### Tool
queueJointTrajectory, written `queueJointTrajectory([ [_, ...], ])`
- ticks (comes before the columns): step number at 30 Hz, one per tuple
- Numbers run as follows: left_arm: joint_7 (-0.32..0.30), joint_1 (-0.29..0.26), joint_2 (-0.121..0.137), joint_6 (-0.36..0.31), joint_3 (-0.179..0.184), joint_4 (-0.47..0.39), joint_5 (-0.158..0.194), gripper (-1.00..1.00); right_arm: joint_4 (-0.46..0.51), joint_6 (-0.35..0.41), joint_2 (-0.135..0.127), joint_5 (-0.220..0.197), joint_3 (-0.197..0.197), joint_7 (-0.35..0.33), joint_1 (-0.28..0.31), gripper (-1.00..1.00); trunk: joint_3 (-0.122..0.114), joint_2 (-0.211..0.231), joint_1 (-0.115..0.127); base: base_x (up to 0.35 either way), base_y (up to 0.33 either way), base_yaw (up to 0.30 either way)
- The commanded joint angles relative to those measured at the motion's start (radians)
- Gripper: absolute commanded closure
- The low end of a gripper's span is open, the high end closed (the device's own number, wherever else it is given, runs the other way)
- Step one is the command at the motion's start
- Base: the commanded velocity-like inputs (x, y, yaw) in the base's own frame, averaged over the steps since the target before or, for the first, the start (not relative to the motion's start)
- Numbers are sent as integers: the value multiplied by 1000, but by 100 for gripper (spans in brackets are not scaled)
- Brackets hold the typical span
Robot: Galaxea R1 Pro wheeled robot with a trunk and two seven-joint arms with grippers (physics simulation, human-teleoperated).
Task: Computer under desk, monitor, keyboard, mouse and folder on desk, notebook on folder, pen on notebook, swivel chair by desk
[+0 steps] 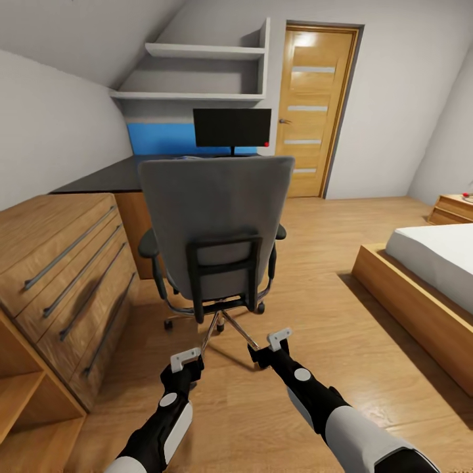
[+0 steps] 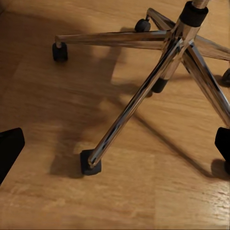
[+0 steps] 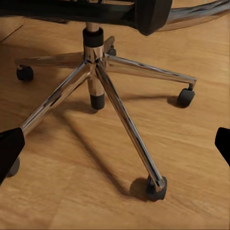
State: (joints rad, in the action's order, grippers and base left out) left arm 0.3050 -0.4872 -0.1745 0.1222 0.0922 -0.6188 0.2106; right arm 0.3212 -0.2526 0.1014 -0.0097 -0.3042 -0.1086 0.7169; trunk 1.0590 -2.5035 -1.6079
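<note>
At the far left of the head view stands a light-wood drawer unit (image 1: 62,263) with long grey handles; behind it the glossy black bench (image 1: 105,176) runs back to a blue back panel (image 1: 157,138) under white wall shelves (image 1: 197,72). The monitor (image 1: 232,127) stands upright on the bench, black screen facing the robot, a red dot at its lower corner. The swivel chair (image 1: 213,223) stands directly before the bench, its grey back turned to the robot and hiding the seat. The left hand (image 1: 186,359) hangs low just behind the chair's chrome base (image 2: 143,91), released, with the dark fingertips (image 2: 9,148) set wide apart and touching nothing. The right hand (image 1: 278,339) hangs beside it, likewise released, fingertips (image 3: 9,146) spread on either side of the base's spokes (image 3: 129,129) without contact. A wooden door (image 1: 314,112) stands closed behind the bench, and a bed (image 1: 427,276) with a wooden frame lies at the far right on the light wood floor (image 1: 315,315).
</note>
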Motion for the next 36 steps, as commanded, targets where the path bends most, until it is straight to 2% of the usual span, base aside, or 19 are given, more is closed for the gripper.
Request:
queueJointTrajectory([
  [1,5,-1,0,5,3,1,9,-100,0,-4,0,-1,-1,-2,1,-100,5,-1,0,0,0,0],
  [6,5,-1,0,5,3,1,8,-100,3,-5,0,-3,0,-2,1,-100,24,-2,-2,0,0,0],
  [21,5,-1,0,5,2,1,8,-100,4,-12,0,-6,2,1,1,-100,24,-2,-2,6,0,0],
  [36,4,-1,0,6,3,2,9,-100,4,-13,0,-6,2,1,1,-100,24,-2,-2,217,0,0],
])
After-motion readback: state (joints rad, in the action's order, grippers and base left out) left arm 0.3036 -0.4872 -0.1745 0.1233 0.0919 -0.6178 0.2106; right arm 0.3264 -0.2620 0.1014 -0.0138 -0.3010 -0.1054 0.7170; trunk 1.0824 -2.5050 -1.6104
